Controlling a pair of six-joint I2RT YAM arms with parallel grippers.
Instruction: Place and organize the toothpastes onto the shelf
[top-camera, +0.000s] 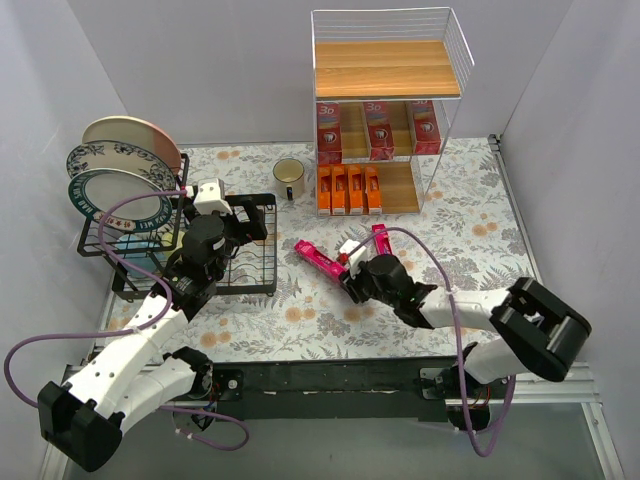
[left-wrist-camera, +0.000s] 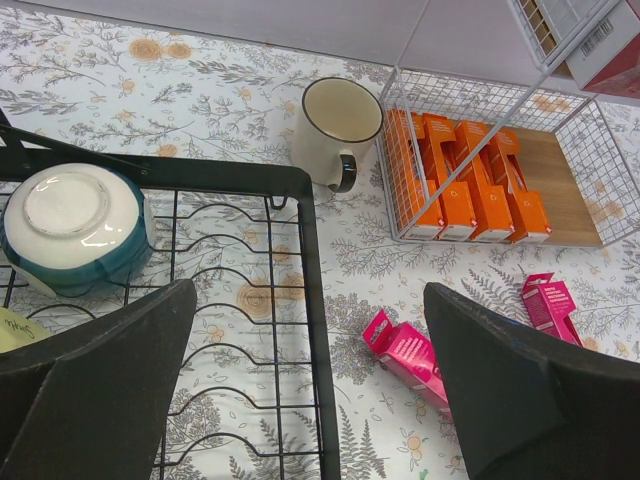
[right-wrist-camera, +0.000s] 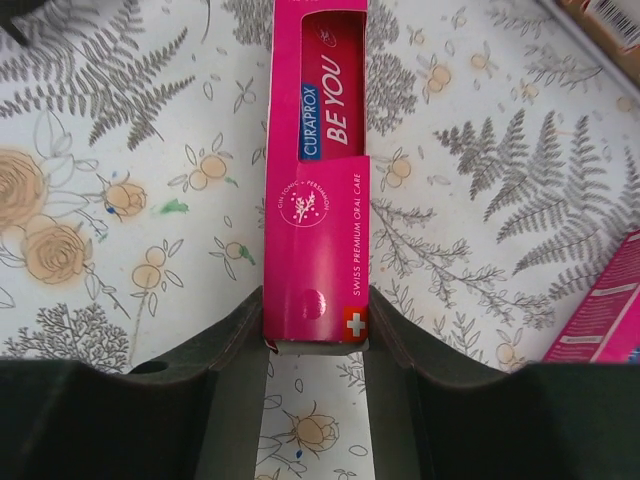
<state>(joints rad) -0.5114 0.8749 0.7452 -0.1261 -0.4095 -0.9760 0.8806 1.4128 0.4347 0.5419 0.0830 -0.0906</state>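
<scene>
The shelf (top-camera: 390, 68) stands at the back, with three red cartons (top-camera: 378, 128) on its middle board and several orange cartons (top-camera: 348, 190) on the bottom board. Two magenta cartons lie on the table. My right gripper (top-camera: 350, 268) is shut on the near end of one magenta carton (top-camera: 318, 256); in the right wrist view the gripper (right-wrist-camera: 315, 340) has both fingers pressed against the sides of this carton (right-wrist-camera: 315, 200). The other magenta carton (top-camera: 381, 238) lies beside it. My left gripper (top-camera: 248, 225) hangs open and empty over the black dish rack; it is also open in the left wrist view (left-wrist-camera: 308, 300).
A black dish rack (top-camera: 255, 280) with plates (top-camera: 130, 165) stands at the left, with an upturned bowl (left-wrist-camera: 75, 225) inside. A cream mug (top-camera: 289, 178) stands between the rack and the shelf. Grey walls close in on both sides.
</scene>
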